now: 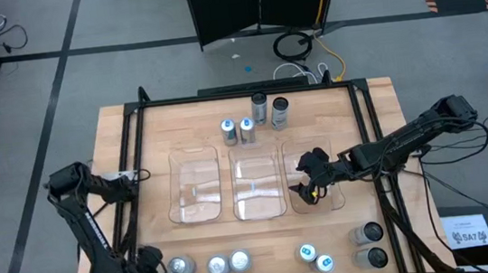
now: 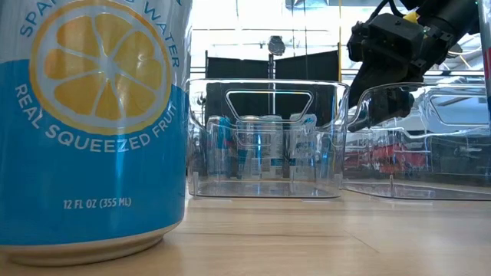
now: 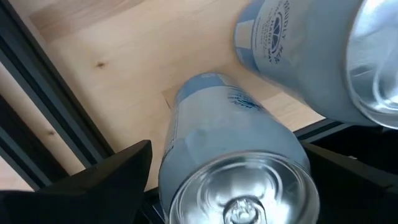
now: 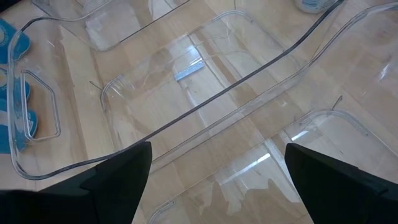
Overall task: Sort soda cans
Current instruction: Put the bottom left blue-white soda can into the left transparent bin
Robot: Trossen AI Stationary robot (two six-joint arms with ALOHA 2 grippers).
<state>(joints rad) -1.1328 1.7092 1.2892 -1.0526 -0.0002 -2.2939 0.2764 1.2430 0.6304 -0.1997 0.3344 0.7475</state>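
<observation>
Your left gripper sits at the near left corner, fingers apart around a smooth silver-topped can, not clamped. Your right gripper hangs open above the rightmost clear plastic bin. Other cans cluster by the far edge and along the near edge. One can reads "REAL SQUEEZED FRUIT, 12 FL OZ".
</observation>
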